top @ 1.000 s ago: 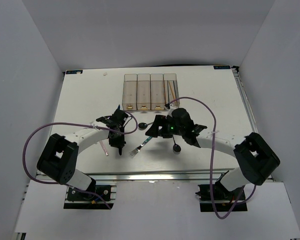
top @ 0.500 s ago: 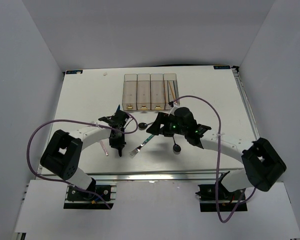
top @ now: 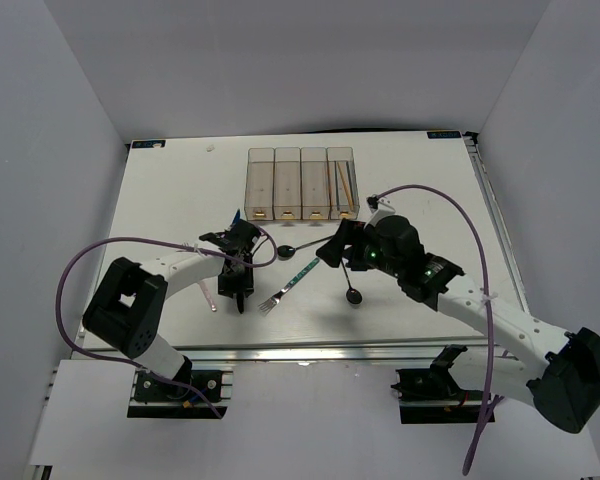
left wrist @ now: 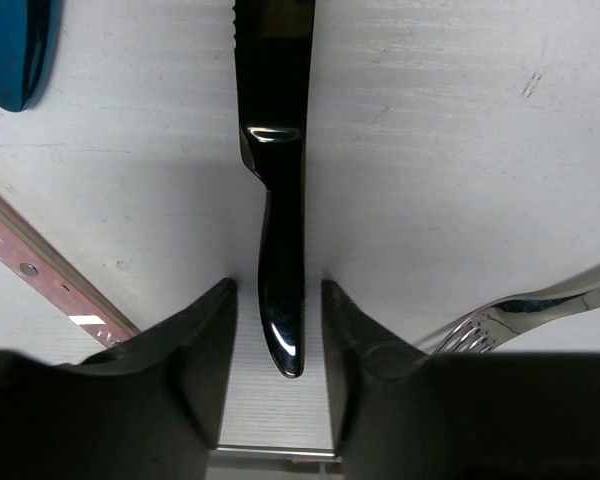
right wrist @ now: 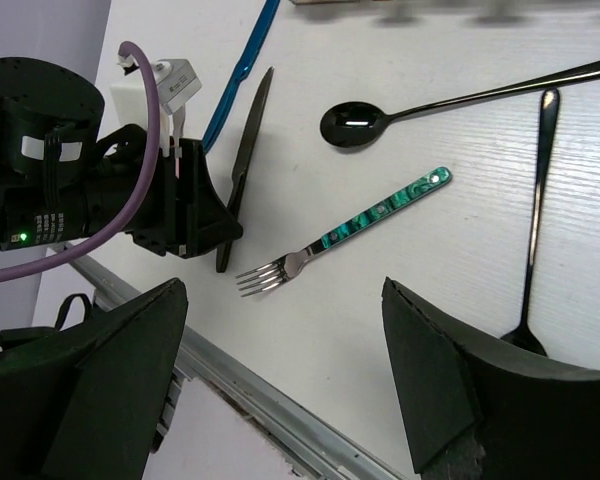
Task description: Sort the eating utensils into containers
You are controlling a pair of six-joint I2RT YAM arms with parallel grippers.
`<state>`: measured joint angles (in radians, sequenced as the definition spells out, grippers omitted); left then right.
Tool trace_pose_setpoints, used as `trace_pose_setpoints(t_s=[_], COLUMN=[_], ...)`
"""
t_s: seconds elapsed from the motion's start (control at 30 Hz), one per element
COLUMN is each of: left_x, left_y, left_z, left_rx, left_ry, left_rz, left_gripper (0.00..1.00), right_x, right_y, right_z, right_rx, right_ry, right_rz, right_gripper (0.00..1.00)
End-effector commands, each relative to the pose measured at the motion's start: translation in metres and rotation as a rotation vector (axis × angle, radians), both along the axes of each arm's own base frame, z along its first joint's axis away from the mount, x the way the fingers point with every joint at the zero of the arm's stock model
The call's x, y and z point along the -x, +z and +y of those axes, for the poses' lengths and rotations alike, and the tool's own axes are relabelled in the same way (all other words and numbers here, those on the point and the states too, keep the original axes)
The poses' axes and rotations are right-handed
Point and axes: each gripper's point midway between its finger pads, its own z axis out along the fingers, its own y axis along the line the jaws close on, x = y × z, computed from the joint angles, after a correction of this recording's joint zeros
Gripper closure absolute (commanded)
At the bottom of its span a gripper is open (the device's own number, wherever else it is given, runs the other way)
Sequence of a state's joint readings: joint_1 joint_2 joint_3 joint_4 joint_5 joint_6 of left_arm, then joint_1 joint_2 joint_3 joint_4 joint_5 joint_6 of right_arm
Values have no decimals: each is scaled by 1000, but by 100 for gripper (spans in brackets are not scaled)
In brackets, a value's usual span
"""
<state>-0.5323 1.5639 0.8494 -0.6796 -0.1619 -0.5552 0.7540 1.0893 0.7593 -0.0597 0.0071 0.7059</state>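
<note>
Knife [left wrist: 275, 150], glossy black, lies on the white tabletop [left wrist: 460, 150] near-left of the clear plastic bins [top: 288, 180]; left gripper [left wrist: 277, 290] straddles its handle, jaws slightly parted, so centre and close squarely before lifting. Right gripper [right wrist: 280, 290] gapes empty by the teal-handled fork [right wrist: 380, 212]

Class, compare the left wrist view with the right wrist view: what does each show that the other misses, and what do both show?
Only the left wrist view: the left gripper with its fingers either side of the black knife handle, a gap on each side. Only the right wrist view: two black spoons, the teal fork handle, the open right gripper. Both: the black knife, the fork's tines, the blue knife.
</note>
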Motion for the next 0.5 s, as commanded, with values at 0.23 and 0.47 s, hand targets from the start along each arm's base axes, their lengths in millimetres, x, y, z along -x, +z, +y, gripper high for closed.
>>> trace_pose_setpoints(t_s=[0.23, 0.47], left_x=[7, 4], left_y=[-14, -11], left_z=[10, 14], left_rx=[-65, -88], left_ry=[11, 21], left_rz=[35, 15], left_gripper=[12, 2], right_x=[-2, -1], right_y=[30, 34], right_z=[-20, -24], right_rx=[19, 20], right_ry=[-59, -66], right_rz=[-88, -102], right_gripper=[16, 16])
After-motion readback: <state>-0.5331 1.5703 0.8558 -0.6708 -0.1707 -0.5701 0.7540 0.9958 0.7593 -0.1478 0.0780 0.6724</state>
